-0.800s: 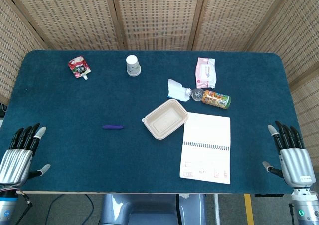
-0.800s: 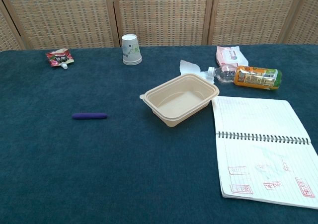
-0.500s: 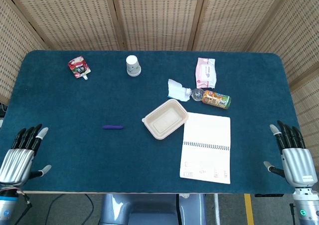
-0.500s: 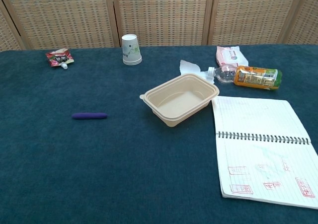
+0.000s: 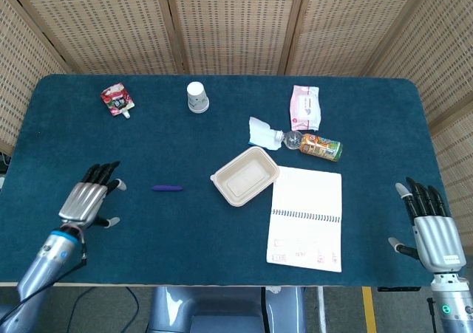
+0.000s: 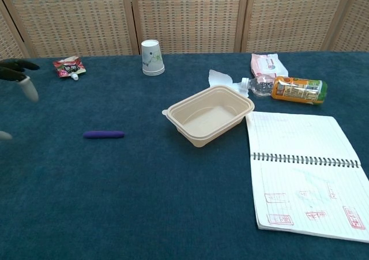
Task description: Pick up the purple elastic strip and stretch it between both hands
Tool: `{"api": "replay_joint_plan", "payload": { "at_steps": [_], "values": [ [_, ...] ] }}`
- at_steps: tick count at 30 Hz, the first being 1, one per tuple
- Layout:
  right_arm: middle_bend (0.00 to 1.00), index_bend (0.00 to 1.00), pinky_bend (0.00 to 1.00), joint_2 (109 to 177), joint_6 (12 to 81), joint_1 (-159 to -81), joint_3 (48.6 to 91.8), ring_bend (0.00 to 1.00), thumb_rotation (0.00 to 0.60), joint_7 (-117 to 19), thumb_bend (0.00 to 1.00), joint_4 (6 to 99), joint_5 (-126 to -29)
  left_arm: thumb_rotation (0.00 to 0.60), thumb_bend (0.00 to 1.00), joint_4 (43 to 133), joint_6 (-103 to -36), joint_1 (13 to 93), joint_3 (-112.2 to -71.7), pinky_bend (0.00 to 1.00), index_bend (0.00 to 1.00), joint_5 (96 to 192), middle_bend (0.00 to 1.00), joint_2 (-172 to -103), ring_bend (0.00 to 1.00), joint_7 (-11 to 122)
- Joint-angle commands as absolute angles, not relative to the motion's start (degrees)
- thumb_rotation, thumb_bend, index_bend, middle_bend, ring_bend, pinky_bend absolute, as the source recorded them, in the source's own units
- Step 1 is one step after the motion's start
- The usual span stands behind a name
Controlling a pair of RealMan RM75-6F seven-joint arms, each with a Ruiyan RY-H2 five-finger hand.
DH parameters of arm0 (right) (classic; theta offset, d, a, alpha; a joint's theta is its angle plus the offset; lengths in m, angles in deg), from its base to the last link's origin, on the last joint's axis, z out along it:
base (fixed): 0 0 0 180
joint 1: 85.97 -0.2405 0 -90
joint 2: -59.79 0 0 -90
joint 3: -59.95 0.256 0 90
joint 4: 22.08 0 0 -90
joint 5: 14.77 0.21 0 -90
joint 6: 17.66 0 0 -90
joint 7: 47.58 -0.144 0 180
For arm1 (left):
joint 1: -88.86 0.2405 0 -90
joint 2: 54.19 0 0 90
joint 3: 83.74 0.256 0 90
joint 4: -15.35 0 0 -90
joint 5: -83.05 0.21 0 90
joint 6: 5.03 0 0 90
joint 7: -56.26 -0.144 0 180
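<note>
At four o'clock on the bench [image 5: 222,263] the right hand [image 5: 431,229] hovers over the edge, fingers spread, empty. At eight o'clock the left hand [image 5: 90,200] hovers, fingers also spread, empty. The purple strip [image 5: 167,188] lies flat just beyond it toward the middle, well short of the tray [image 5: 245,176]. The reach looks under way; next the left hand must close in and pinch one end.

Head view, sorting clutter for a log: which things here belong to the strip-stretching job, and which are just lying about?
Job:
purple elastic strip, flat on the cloth
left hand, open, left of the strip, not touching it
right hand, open, at the table's right edge

Lying about:
tan tray
notebook
bottle
paper cup
red pouch
pink wipes pack
</note>
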State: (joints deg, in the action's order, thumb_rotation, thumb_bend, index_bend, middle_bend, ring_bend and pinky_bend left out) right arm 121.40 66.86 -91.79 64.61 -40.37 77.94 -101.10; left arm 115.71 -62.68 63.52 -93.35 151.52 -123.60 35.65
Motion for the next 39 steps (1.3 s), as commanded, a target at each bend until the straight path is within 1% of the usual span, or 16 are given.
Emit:
{"api": "replay_joint_plan", "payload": {
  "at_steps": [1, 3, 10, 17, 25, 32, 39],
  "values": [
    [0.00, 0.02, 0.00, 121.5, 66.3, -92.0, 64.6, 0.00, 0.600, -40.8, 0.00, 77.6, -100.7, 0.600, 0.34, 108.3, -57.5, 56.3, -96.3, 0.00, 0.42, 142.7, 0.00, -131.6, 0.00, 29.8],
    [0.00, 0.02, 0.00, 121.4, 66.1, -92.1, 64.6, 0.00, 0.600, -41.3, 0.00, 77.4, -100.6, 0.600, 0.34, 104.9, -57.1, 54.9, -96.4, 0.00, 0.43, 141.6, 0.00, -134.4, 0.00, 30.0],
    [0.00, 0.03, 0.00, 121.1, 66.0, -92.2, 64.7, 0.00, 0.600, -42.6, 0.00, 77.3, -100.6, 0.600, 0.34, 98.1, -55.4, 51.9, -96.8, 0.00, 0.45, 137.9, 0.00, -139.7, 0.00, 30.9],
    [0.00, 0.03, 0.00, 120.9, 65.9, -92.2, 64.7, 0.00, 0.600, -43.1, 0.00, 77.2, -100.4, 0.600, 0.34, 95.0, -55.3, 50.1, -96.4, 0.00, 0.46, 135.8, 0.00, -142.1, 0.00, 29.9],
    [0.00, 0.04, 0.00, 120.9, 65.2, -92.5, 64.5, 0.00, 0.600, -43.0, 0.00, 77.3, -100.3, 0.600, 0.34, 92.1, -54.4, 48.5, -95.7, 0.00, 0.46, 131.3, 0.00, -144.4, 0.00, 28.9],
    [0.00, 0.04, 0.00, 121.0, 64.9, -92.6, 64.4, 0.00, 0.600, -42.8, 0.00, 77.2, -100.2, 0.600, 0.35, 88.9, -53.8, 47.3, -95.1, 0.00, 0.47, 131.4, 0.00, -146.6, 0.00, 29.9],
    [0.00, 0.04, 0.00, 121.1, 64.5, -92.8, 64.4, 0.00, 0.600, -42.5, 0.00, 77.1, -99.8, 0.600, 0.35, 88.2, -54.4, 46.3, -94.8, 0.00, 0.49, 130.7, 0.00, -148.1, 0.00, 29.0]
  ]
}}
